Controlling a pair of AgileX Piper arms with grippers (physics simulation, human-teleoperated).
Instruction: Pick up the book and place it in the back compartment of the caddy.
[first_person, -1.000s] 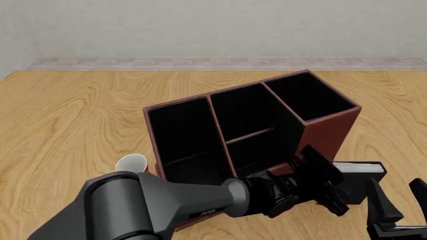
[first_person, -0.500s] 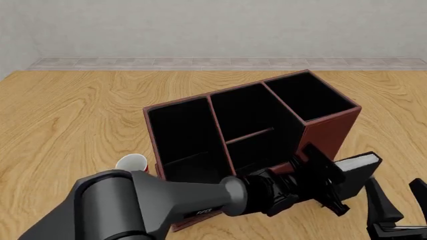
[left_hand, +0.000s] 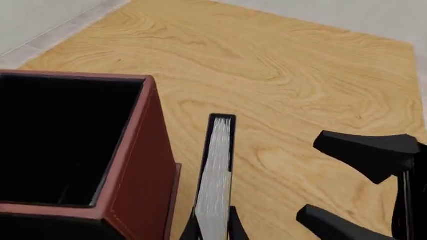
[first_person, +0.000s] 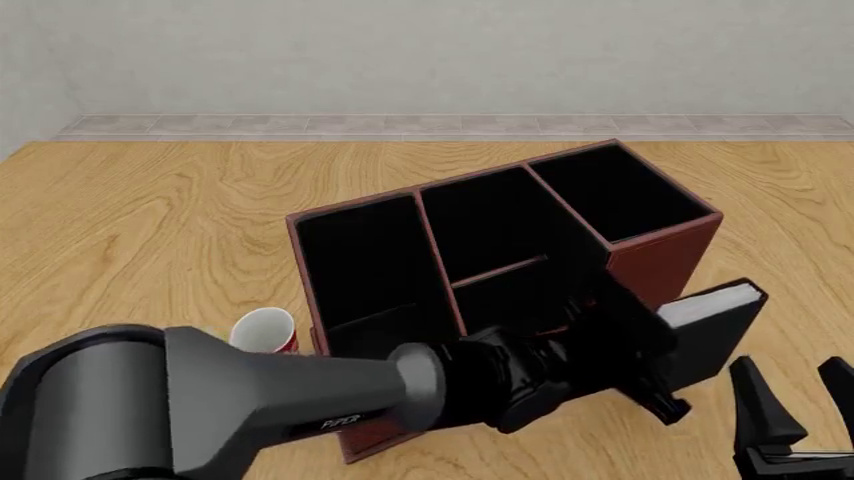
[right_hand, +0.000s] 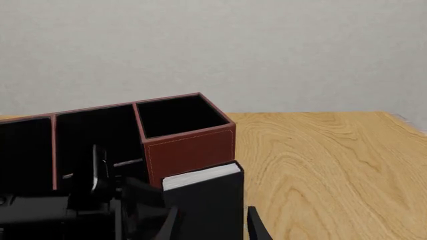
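Front view, left to right, we list: mug (first_person: 264, 330) on the table (first_person: 147, 220), just left of the caddy (first_person: 501, 255); left arm (first_person: 267, 400) stretched across the caddy's near side, its gripper (first_person: 654, 375) clamped on the book (first_person: 707, 335), which is held tilted off the table beside the caddy's right wall; right gripper (first_person: 787, 405), fingers spread, holding nothing.

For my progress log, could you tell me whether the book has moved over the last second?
Yes: the book, shut in the left gripper, has risen beside the caddy.

Leather-look caddy (first_person: 661, 262), grained wooden table (first_person: 160, 240)
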